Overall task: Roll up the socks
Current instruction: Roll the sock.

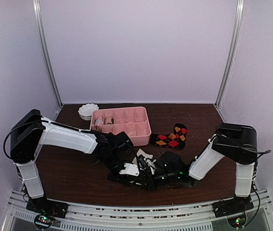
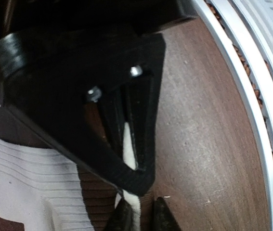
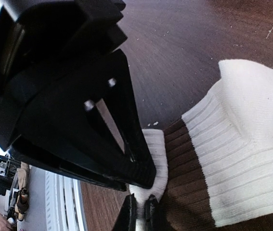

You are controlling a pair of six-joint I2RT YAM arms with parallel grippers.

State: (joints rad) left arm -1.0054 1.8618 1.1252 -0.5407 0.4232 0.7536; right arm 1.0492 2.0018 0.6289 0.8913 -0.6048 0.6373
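Note:
A cream-white sock with brown patches (image 1: 143,156) lies on the table between both grippers. It also shows in the left wrist view (image 2: 20,183) and in the right wrist view (image 3: 242,159). My left gripper (image 1: 138,172) (image 2: 143,216) is closing on a thin white edge of this sock. My right gripper (image 1: 164,175) (image 3: 140,214) is shut on the white ribbed cuff, tip to tip with the left one. A black argyle sock (image 1: 172,137) lies flat behind them, untouched.
A pink compartment tray (image 1: 141,132) stands at the back middle, with a small white bowl (image 1: 88,110) to its left. The table's metal front rail (image 2: 252,96) runs close beside the grippers. Purple walls enclose the table.

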